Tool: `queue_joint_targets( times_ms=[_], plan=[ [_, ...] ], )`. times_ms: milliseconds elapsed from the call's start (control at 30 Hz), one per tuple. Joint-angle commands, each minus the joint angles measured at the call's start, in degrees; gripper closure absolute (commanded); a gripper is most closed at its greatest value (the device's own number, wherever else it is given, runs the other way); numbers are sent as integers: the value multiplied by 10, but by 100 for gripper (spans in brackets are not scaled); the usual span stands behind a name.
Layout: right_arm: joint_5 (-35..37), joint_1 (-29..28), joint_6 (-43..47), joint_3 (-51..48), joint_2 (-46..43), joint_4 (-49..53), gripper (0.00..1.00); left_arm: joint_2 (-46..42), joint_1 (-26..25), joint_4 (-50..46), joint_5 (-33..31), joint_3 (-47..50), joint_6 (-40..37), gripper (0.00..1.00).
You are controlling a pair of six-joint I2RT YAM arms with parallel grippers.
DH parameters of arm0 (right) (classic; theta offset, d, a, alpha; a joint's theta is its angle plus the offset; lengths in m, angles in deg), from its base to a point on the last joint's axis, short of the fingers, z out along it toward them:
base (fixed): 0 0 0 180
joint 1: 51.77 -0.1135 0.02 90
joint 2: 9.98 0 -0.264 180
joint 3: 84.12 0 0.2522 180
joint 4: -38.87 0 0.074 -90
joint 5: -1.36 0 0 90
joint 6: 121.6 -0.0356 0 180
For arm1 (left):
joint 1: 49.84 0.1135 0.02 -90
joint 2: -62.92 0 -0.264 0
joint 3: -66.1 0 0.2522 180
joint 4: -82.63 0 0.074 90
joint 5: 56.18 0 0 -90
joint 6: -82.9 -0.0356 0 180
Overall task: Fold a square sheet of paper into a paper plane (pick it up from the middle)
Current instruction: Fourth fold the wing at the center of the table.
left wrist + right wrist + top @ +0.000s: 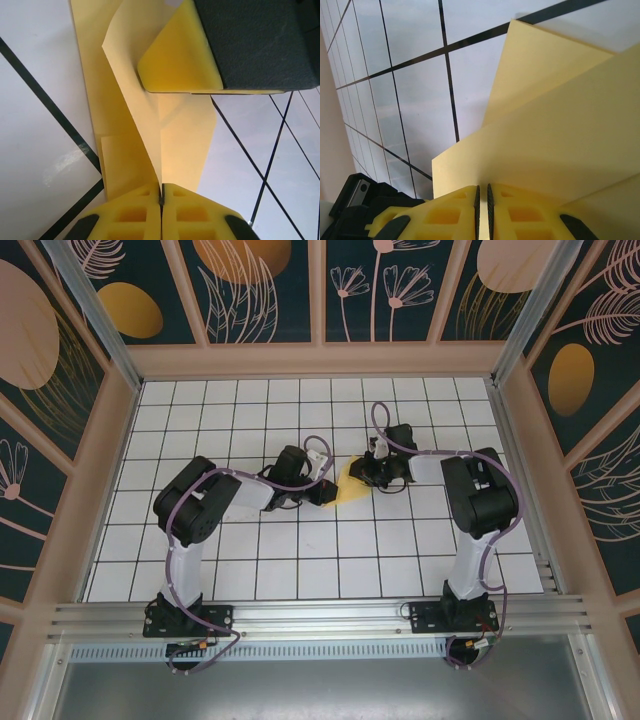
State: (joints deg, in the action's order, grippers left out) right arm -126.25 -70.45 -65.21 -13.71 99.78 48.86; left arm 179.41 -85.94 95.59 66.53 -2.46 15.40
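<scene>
i see left gripper (161, 192) clenched on folded yellow paper sheet (180, 135) | right gripper (482, 192) part open at its other flap

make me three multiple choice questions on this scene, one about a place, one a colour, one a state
1. Where on the table is the paper?
a) near the middle
b) far left corner
c) against the back wall

2. What colour is the paper?
a) white
b) blue
c) yellow

3. The left claw is:
a) wide open
b) shut on the paper
c) shut on nothing

Answers:
1 a, the overhead view shows it on the centre tiles.
2 c, it is plain yellow in every view.
3 b, the left wrist view shows the paper's edge pinched between its closed fingers.
</scene>
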Motion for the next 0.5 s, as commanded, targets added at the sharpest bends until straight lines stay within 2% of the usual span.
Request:
queue_joint_targets(
  times_ms=[0,100,333,467],
  plan=[
    [-17,5,-6,0,-35,-24,84,-2,2,-30,8,-6,-16,95],
    [-11,7,-7,-8,-52,-15,85,1,3,-52,13,-27,-19,97],
    [54,7,-8,-21,-68,81,87,9,2,-90,20,-57,-4,98],
    [57,5,-16,-30,-70,102,87,15,2,-97,24,-66,11,99]
  ],
)
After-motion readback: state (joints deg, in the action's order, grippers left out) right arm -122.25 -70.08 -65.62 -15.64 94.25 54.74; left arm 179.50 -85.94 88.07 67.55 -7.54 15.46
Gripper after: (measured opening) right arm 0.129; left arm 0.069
